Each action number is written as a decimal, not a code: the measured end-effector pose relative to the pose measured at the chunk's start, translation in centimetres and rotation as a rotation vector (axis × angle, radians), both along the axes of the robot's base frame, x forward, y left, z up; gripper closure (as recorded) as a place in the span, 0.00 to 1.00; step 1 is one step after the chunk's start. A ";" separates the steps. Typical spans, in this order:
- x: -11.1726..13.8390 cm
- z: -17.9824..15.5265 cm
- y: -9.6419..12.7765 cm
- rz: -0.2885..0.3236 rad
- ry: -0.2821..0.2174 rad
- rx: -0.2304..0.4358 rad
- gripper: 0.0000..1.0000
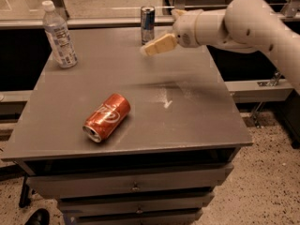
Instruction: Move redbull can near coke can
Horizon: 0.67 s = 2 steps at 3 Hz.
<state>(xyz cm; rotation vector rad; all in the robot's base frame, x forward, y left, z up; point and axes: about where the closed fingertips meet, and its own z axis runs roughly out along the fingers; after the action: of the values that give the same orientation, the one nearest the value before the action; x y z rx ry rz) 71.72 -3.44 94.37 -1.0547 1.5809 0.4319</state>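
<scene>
Redbull can (147, 24) stands at desk's far edge, your gripper (158, 45) just beside it, spread wide. A sideways clip prob. tips it off the back.

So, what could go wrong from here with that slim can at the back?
1. The redbull can stands upright, tall and narrow, close to the back edge of the table. The gripper hangs just beside it, so a slightly off approach might tip it or push it off the back.
2. The coke can lies on its side near the front. A bump while setting the redbull can down next to it could make it roll.
</scene>
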 end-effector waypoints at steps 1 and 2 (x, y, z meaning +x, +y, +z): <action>4.1 -1.5 1.2 -0.042 -0.010 0.065 0.00; 8.2 -2.1 1.5 -0.085 -0.040 0.098 0.00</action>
<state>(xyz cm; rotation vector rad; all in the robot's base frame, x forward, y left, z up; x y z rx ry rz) 79.93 -1.95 92.22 -0.9135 1.5476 0.4238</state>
